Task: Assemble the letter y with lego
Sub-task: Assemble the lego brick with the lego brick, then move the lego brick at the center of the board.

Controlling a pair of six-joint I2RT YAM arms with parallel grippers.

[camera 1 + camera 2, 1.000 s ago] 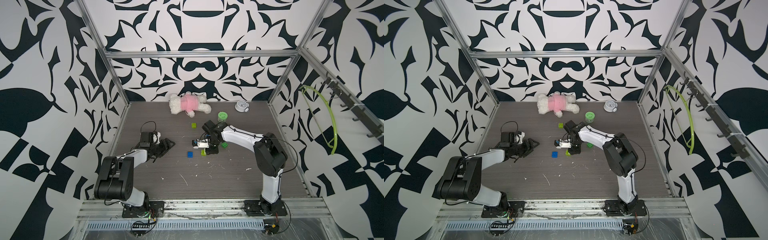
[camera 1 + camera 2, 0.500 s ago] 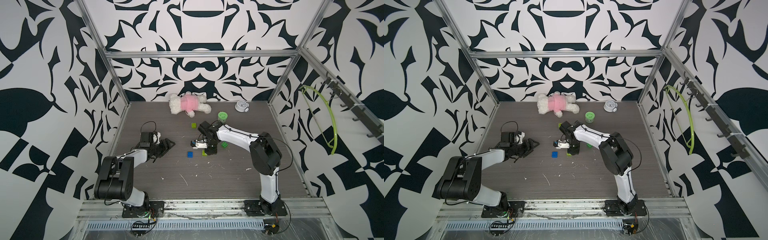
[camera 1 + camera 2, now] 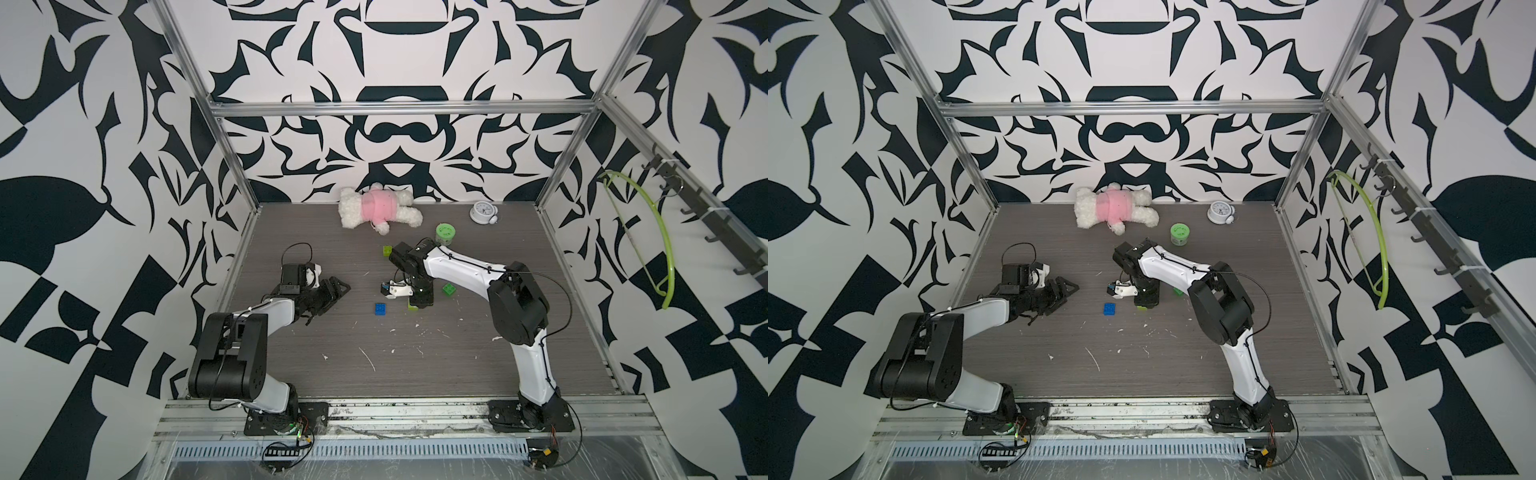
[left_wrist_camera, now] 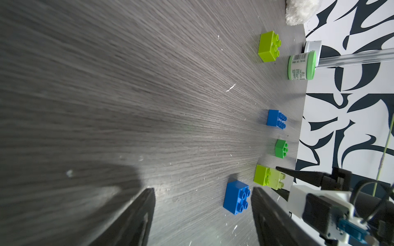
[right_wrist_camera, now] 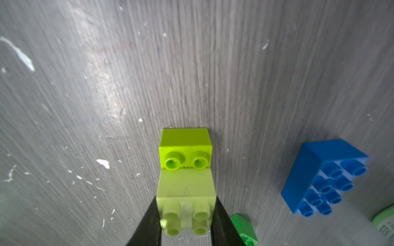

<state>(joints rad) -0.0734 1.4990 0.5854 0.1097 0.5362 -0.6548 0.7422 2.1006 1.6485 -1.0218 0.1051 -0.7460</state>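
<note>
My right gripper (image 5: 185, 200) is shut on a pale yellow brick (image 5: 185, 188), one finger on each side. That brick sits on half of a lime green brick (image 5: 185, 141) standing on the table (image 3: 415, 365). In both top views the right gripper (image 3: 417, 300) (image 3: 1144, 300) points straight down at mid table. A wide blue brick (image 5: 324, 176) and a dark green brick (image 5: 243, 231) lie close by. My left gripper (image 4: 202, 191) (image 3: 336, 290) is open and empty at the left, low over the table. A small blue brick (image 4: 236, 197) (image 3: 380, 308) lies ahead of it, untouched. A second lime brick (image 3: 387, 250) lies farther back.
A round green tub (image 3: 445, 232), a white alarm clock (image 3: 482, 212) and a white plush toy in pink (image 3: 380, 210) stand along the back. The metal frame and patterned walls close off the sides. White flecks dot the table surface.
The right arm's elbow and wrist have shifted a little to the left, while its gripper stays on the pale yellow brick at the same spot. The left arm has not moved.
</note>
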